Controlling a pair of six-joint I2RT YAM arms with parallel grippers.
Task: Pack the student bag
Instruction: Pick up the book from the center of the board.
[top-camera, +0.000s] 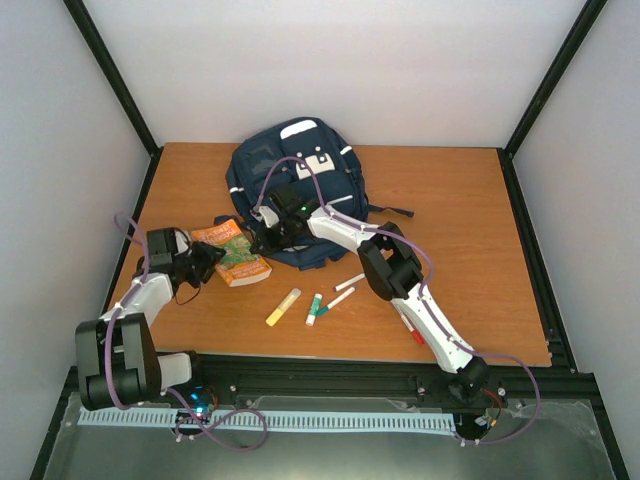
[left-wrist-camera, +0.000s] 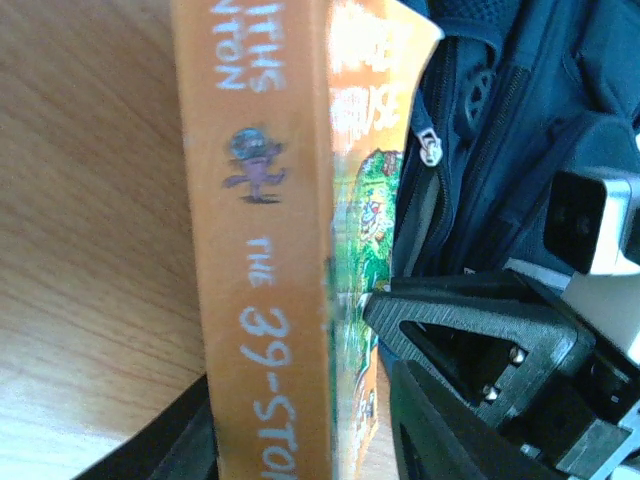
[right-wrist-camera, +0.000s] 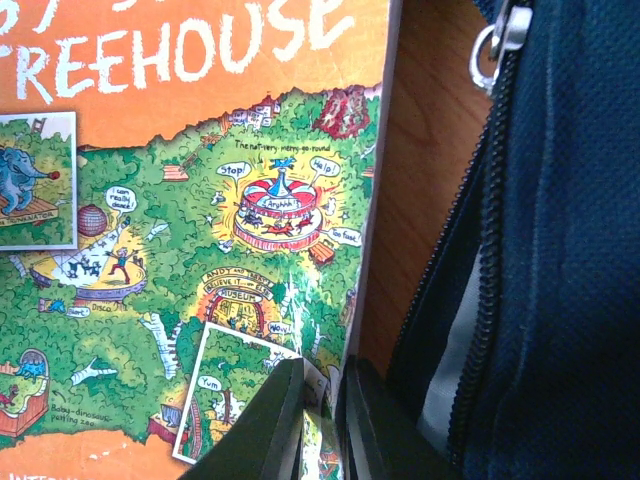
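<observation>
The student bag (top-camera: 295, 180), navy with a white patch, lies at the back middle of the table. In front of it on the left is an orange and green book (top-camera: 237, 254). My left gripper (top-camera: 205, 262) reaches it from the left. In the left wrist view the jaws (left-wrist-camera: 290, 350) stand either side of the orange spine (left-wrist-camera: 260, 250), each finger against the book. My right gripper (top-camera: 268, 232) is shut on the book's side edge beside the bag's open zipper (right-wrist-camera: 480, 300). The bag (left-wrist-camera: 520, 120) sits just beyond the book.
A yellow marker (top-camera: 283, 307), a green and white marker (top-camera: 314, 309) and two white pens (top-camera: 345, 290) lie on the table in front of the bag. A red-tipped pen (top-camera: 411, 328) shows beside the right arm. Black frame posts edge the table.
</observation>
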